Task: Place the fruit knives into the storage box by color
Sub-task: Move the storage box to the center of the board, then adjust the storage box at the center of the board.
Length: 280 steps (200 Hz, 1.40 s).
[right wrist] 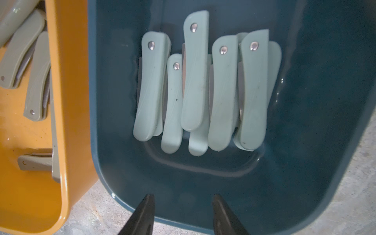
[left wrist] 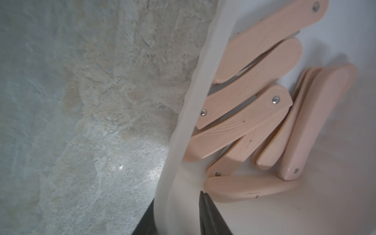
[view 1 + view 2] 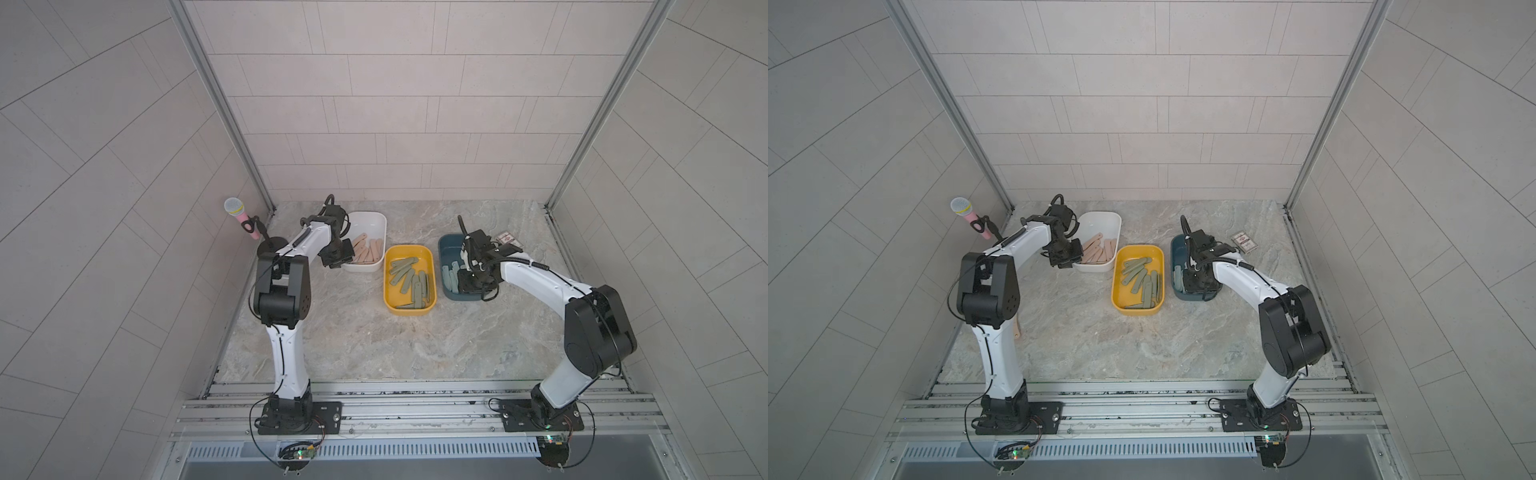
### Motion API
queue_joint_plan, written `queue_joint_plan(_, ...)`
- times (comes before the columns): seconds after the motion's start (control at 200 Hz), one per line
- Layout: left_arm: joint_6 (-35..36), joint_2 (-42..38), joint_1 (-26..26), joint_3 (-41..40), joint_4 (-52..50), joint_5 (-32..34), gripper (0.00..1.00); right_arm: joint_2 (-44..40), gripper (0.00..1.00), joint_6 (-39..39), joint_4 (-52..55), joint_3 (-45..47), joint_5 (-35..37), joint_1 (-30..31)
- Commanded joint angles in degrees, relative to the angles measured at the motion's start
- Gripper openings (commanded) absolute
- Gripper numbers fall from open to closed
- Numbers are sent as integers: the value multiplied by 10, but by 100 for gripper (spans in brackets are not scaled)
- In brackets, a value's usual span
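Three storage boxes stand in a row. The white box holds several peach-pink fruit knives. Olive-green knives lie in the yellow box, and pale teal knives in the blue box. My left gripper straddles the white box's left wall, one finger inside and one outside, shut on it. My right gripper hangs open over the blue box's near end, holding nothing. One more pink knife lies on the table, half hidden behind the left arm.
A pink microphone on a stand sits at the back left corner. A small card box lies to the right of the blue box. Tiled walls close three sides, and a metal rail runs along the front.
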State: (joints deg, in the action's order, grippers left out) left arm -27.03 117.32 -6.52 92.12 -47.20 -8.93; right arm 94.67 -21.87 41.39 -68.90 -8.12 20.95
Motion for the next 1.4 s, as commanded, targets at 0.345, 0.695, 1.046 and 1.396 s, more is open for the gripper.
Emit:
queue_joint_plan(0.345,10,-173,6,-216,6,-13,31,-45,50,10,22,3,22,-15)
queue_joint_plan(0.695,14,-237,1,-315,31,-41,31,-51,56,10,13,-8,6,-118)
queue_joint_plan(1.046,29,-234,-20,-326,36,-43,31,25,67,1,-40,-52,-45,-168)
queue_joint_plan(1.396,29,-245,-27,-328,35,-39,46,78,66,-9,-64,-74,-95,-150)
